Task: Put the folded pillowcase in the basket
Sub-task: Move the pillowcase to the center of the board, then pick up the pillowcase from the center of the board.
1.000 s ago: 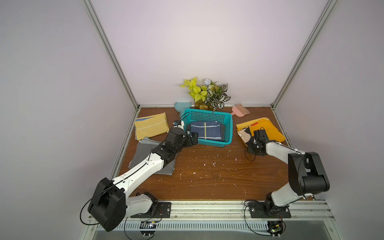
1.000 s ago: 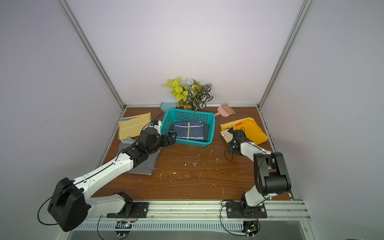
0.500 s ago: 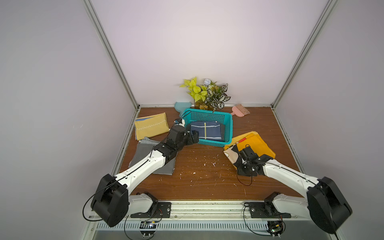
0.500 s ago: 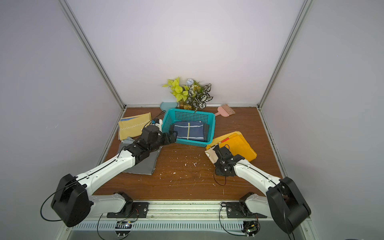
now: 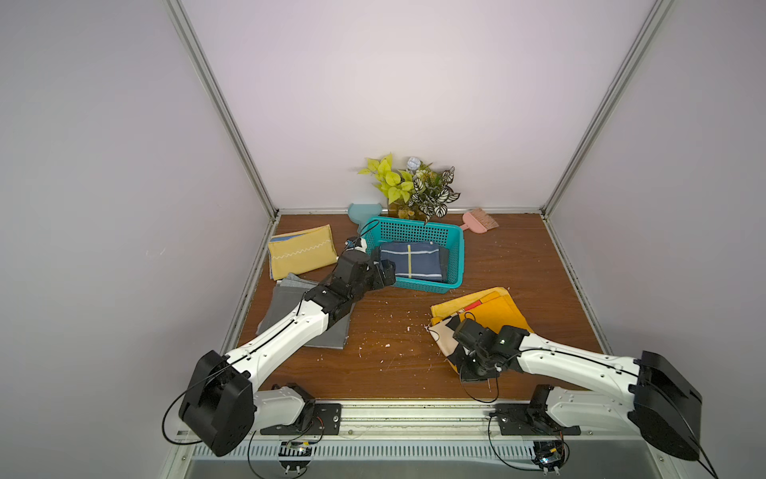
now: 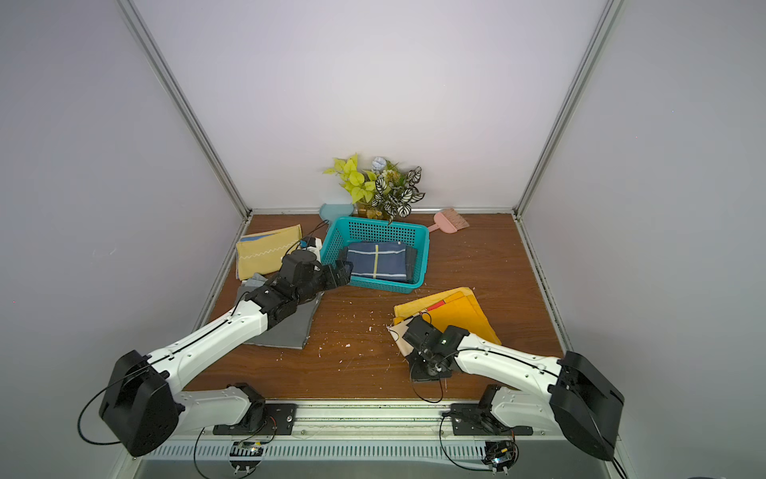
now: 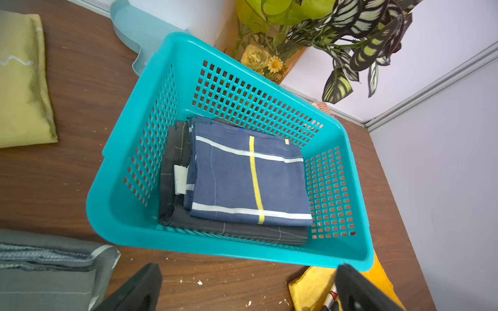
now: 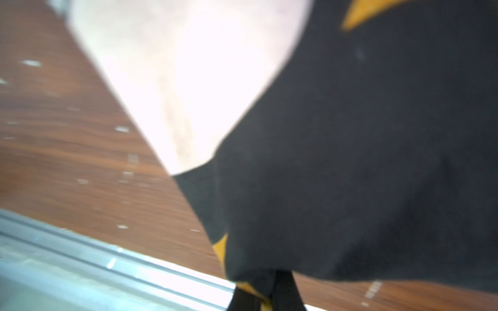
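- Pale walls close in the wooden table (image 5: 398, 356) on three sides, and a metal rail (image 5: 393, 408) runs along the near edge.
- The basket (image 5: 427, 286) sits toward the back, just in front of the plant (image 5: 414, 186). A blue cloth (image 7: 248, 180) lies folded on a dark one inside it, below the rim.
- The left gripper (image 7: 248, 280) hangs at the basket's near left corner with its fingers spread wide and nothing between them.
- The right gripper (image 5: 476, 369) is pinched shut on the near corner of the pillowcase (image 5: 493, 315). The wrist view is blurred but shows fabric bunched in the grip.
- The pillowcase (orange, with cream and black showing at the corner) lies on the table's right half, apart from the basket, with a strip of bare wood between them.
- Its gripped corner is close to the rail.
- The wood is bare in the middle between the arms, and right of the basket up to the wall.
- The left side is crowded: a grey cloth (image 5: 290, 307) lies under the left arm, and a yellow cloth (image 5: 300, 255) lies beyond it.
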You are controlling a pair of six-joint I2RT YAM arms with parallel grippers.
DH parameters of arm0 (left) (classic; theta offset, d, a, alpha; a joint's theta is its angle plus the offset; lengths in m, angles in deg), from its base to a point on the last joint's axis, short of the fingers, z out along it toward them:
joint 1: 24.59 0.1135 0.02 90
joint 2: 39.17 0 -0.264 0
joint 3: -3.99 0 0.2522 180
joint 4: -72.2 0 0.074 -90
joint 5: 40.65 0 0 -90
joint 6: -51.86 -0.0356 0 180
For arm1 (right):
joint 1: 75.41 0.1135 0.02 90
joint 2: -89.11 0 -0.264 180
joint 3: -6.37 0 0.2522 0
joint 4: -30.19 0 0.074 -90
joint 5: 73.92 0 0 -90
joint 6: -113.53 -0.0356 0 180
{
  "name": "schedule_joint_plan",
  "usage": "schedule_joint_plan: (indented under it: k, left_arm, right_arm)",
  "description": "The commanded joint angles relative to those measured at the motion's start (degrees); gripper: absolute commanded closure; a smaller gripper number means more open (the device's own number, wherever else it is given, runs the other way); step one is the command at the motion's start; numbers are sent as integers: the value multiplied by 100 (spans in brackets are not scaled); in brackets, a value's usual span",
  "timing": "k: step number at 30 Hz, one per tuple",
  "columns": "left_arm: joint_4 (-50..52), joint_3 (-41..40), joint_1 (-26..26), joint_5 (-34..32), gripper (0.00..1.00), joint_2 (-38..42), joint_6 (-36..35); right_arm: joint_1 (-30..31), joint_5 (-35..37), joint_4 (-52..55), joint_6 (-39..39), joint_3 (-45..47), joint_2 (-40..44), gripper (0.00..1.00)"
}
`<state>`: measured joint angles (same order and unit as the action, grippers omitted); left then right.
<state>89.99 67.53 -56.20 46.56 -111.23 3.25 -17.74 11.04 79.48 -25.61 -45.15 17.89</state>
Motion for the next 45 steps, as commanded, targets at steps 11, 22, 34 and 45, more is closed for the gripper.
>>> schedule_joint_plan:
  k: [11,22,34,45]
  left_arm:
    - [713,-222,-53,-382,0,677,305]
    - [548,-1137,-1105,-333,0,1149,777]
    - [-755,-1716,-2147,0,0,-343,1232]
    - [-1420,-1666,-2147,471,0,-1320,1454]
  right_arm:
    - [861,-198,-1102,192,-1792,-1176,63]
    - [-1371,863,179,1435,-1138,1098,18]
    - [-4057,25,-750,2181,43,748,9]
    - [-4097,-756,-1402,2102,653,130,14]
